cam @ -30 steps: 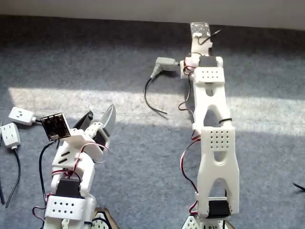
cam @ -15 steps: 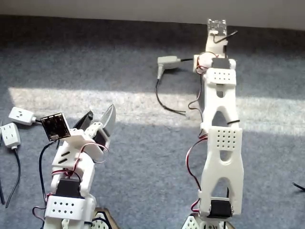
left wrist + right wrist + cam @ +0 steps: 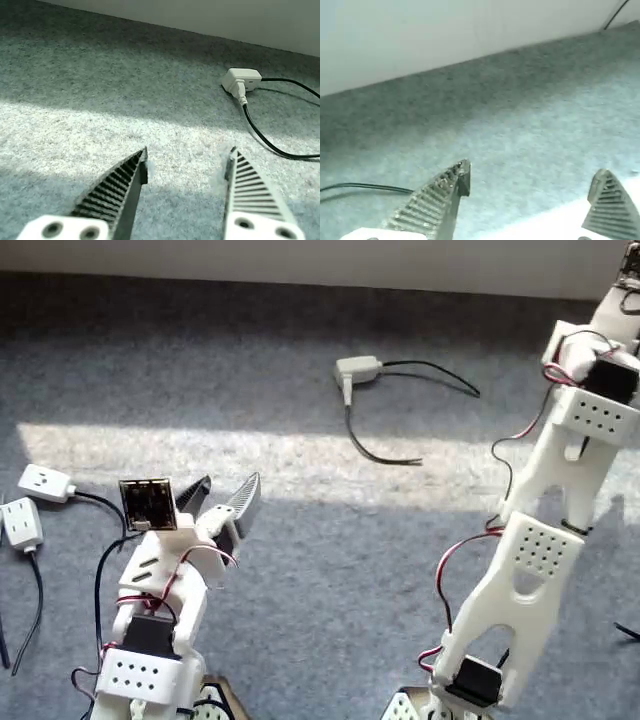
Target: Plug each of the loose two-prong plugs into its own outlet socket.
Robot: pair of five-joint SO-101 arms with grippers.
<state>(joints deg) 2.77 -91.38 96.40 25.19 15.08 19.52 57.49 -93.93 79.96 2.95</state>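
Observation:
A white outlet socket (image 3: 357,369) lies on the grey carpet at the back centre, with a plug (image 3: 241,92) seated in it and black cords (image 3: 380,452) trailing off to the right. Two more white cord-end blocks (image 3: 44,482) (image 3: 22,523) lie at the far left edge. My left gripper (image 3: 226,498) hovers open over the carpet at the front left, well short of the socket (image 3: 242,79); its open fingers frame bare carpet (image 3: 189,159). My right gripper (image 3: 534,172) is open over bare carpet near the back wall, at the far right.
The right arm (image 3: 555,480) stretches diagonally up the right side. A pale wall (image 3: 445,35) borders the carpet at the back. A black cord (image 3: 365,188) lies on the carpet near the right gripper. A sunlit band (image 3: 150,445) crosses the carpet's middle.
The right arm has swung from the back centre to the far right, leaving the socket with its plug lying free. The left arm has shifted slightly right and forward.

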